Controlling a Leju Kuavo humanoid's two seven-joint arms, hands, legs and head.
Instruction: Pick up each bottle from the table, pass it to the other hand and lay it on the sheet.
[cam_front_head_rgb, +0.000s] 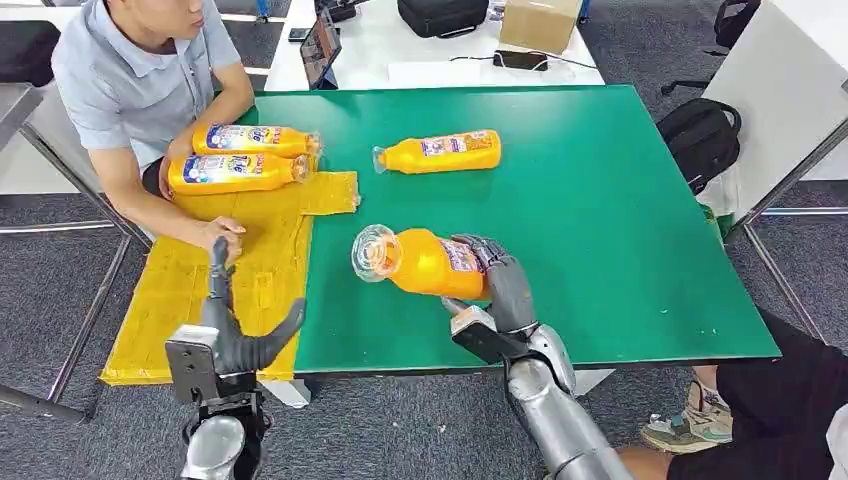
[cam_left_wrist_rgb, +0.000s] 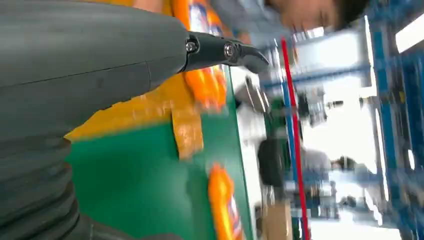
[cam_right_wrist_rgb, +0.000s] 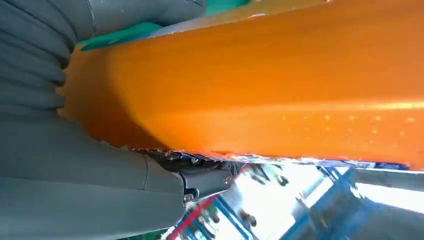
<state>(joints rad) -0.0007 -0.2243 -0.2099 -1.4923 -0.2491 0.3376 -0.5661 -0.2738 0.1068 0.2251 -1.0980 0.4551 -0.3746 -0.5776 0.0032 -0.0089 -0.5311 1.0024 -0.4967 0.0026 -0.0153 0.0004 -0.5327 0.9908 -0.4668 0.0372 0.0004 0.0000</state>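
My right hand (cam_front_head_rgb: 497, 285) grips an orange bottle (cam_front_head_rgb: 420, 262) (cam_right_wrist_rgb: 270, 90) by its labelled end, its clear cap pointing left, over the green table (cam_front_head_rgb: 600, 230). My left hand (cam_front_head_rgb: 232, 330) is open over the yellow sheet (cam_front_head_rgb: 200, 280), fingers spread, thumb toward the held bottle; its thumb (cam_left_wrist_rgb: 220, 52) is bare. Two orange bottles (cam_front_head_rgb: 255, 140) (cam_front_head_rgb: 235, 172) lie side by side at the sheet's far end. A third loose orange bottle (cam_front_head_rgb: 440, 152) (cam_left_wrist_rgb: 222, 200) lies on the table beyond the held one.
A person (cam_front_head_rgb: 140, 80) sits at the table's left corner with a hand (cam_front_head_rgb: 220, 235) resting on the sheet close to my left hand. A black backpack (cam_front_head_rgb: 700, 135) lies on the floor to the right. Another person's shoe (cam_front_head_rgb: 690, 425) is at bottom right.
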